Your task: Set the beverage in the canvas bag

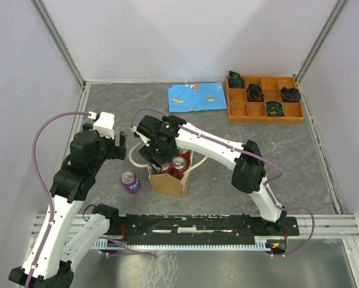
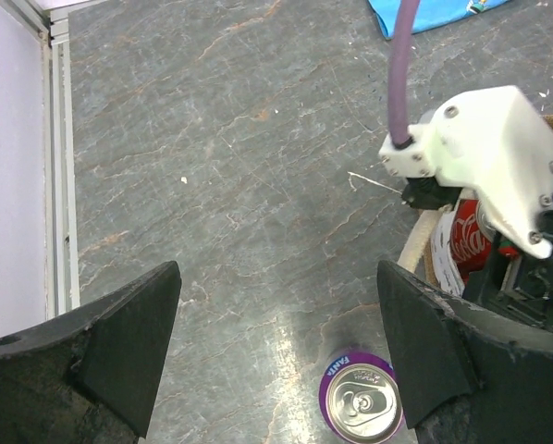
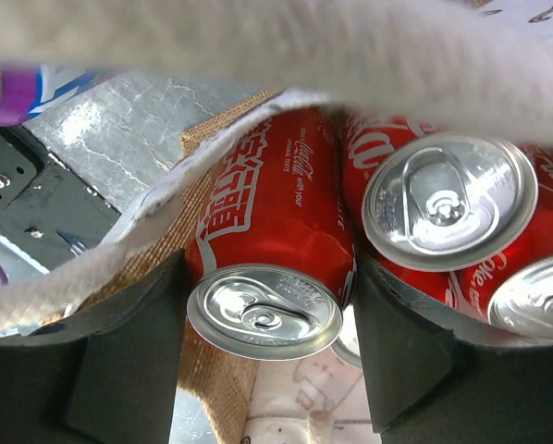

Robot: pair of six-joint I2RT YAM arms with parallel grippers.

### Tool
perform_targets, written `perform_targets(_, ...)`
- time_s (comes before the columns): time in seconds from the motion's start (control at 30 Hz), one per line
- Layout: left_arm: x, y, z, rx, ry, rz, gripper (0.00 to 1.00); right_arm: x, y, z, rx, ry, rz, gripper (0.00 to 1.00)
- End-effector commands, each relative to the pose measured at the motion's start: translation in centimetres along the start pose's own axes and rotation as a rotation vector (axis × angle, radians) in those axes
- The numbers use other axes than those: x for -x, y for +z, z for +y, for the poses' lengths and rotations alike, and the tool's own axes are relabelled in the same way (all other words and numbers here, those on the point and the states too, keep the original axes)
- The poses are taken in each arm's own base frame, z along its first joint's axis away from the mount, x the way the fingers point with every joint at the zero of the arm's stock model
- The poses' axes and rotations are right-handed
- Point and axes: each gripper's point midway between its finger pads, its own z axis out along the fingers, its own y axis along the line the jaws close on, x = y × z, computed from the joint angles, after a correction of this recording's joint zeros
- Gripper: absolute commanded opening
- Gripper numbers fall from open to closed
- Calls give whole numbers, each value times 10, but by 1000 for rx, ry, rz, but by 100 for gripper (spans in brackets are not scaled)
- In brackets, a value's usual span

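- My right gripper (image 3: pixel 269 277) is clamped on a red can (image 3: pixel 272 231), with one dark finger (image 3: pixel 119 370) against each side of it.
- That red can stands top up inside the canvas bag (image 1: pixel 167 183), packed close beside other red cans (image 3: pixel 448 199).
- The bag stands on the grey table (image 1: pixel 107 108), near the middle and just ahead of my two bases. One cream handle (image 3: pixel 276 46) crosses the right wrist view as a blur.
- A purple can (image 1: pixel 129 182) stands upright on the table just to the left of the bag, apart from it.
- My left gripper (image 2: pixel 276 342) is spread wide and holds nothing. It hovers above the table left of the bag, and the purple can sits below it, nearer the finger on the bag's side.
- My right arm reaches in from the right, elbow raised, forearm running left, and wrist tipped down into the mouth of the bag.
- My left arm rises from its base on the left, with its wrist turned towards the bag.
- Only the right wrist view shows the grip on the red can; from above, my wrist hides it.
- The top view shows a blue cloth (image 1: pixel 197 97) and an orange tray (image 1: pixel 263 120) at the far side of the table.
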Motion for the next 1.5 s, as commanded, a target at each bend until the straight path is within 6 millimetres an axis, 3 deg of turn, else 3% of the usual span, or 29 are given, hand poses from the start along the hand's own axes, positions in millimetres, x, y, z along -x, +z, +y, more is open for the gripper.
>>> perform_targets(0.0, 14, 5, -6, -27, -43, -57, 92, 26, -1, 6, 17, -34, -91, 0)
perform_targets(0.2, 13, 6, -10, -50, -46, -60, 92, 21, 15, 4, 9, -40, -55, 0)
perform_targets(0.27, 13, 7, -12, -60, -45, -61, 92, 19, 17, 4, 6, -42, -49, 8)
perform_targets(0.4, 13, 7, -15, -78, -45, -62, 92, 21, 12, 4, 0, -48, -65, 43)
perform_targets(0.53, 14, 6, -20, -104, -44, -65, 91, 27, 0, 3, -17, -54, -101, 69)
perform_targets(0.6, 16, 4, -23, -123, -44, -71, 91, 29, -6, 3, -20, -56, -108, 98)
perform_targets(0.87, 20, -3, -33, -187, -37, -97, 91, 37, -33, 3, -35, -42, -160, 99)
perform_targets(1.03, 33, -15, -31, -189, -43, -146, 91, 49, -66, -4, -87, -14, -245, 99)
perform_targets(1.13, 28, -15, -24, -149, -43, -124, 92, 46, -84, -7, -110, -3, -267, 99)
perform_targets(1.3, 3, -5, -28, -157, -53, -19, 99, 35, -106, -29, -175, 62, -297, 99)
perform_targets(1.47, -14, 6, -27, -162, -38, 88, 99, 29, -136, -70, -200, 220, -358, 99)
